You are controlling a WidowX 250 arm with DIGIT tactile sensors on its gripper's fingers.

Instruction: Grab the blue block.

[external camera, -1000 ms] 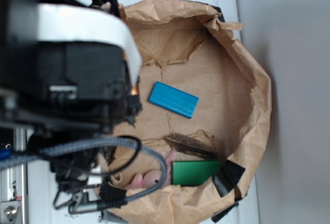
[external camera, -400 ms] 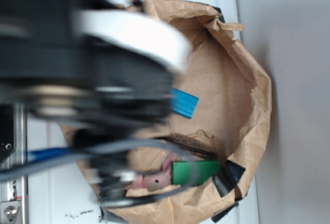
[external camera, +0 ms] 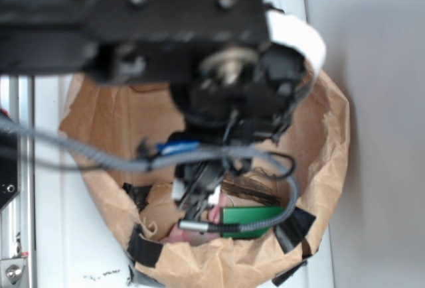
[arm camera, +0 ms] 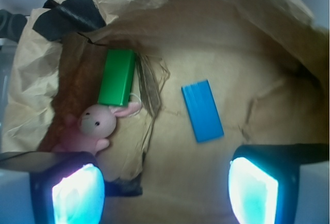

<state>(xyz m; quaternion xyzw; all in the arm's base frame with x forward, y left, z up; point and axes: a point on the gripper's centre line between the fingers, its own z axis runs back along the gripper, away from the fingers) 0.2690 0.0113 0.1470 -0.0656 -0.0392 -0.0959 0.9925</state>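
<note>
Blue block (arm camera: 202, 110) lies flat on the brown paper (arm camera: 247, 69), ahead of my end effector (arm camera: 165, 185), whose jaws stand wide and empty. I'd centre over it, turn to span its short width (green block (arm camera: 117, 76) sits well left), then descend.

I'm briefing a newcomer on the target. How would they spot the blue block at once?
Look inside the crumpled brown paper bag. On its open floor lies the blue block, flat and alone. The green block matches its shape but sits beside the pink plush toy.
</note>
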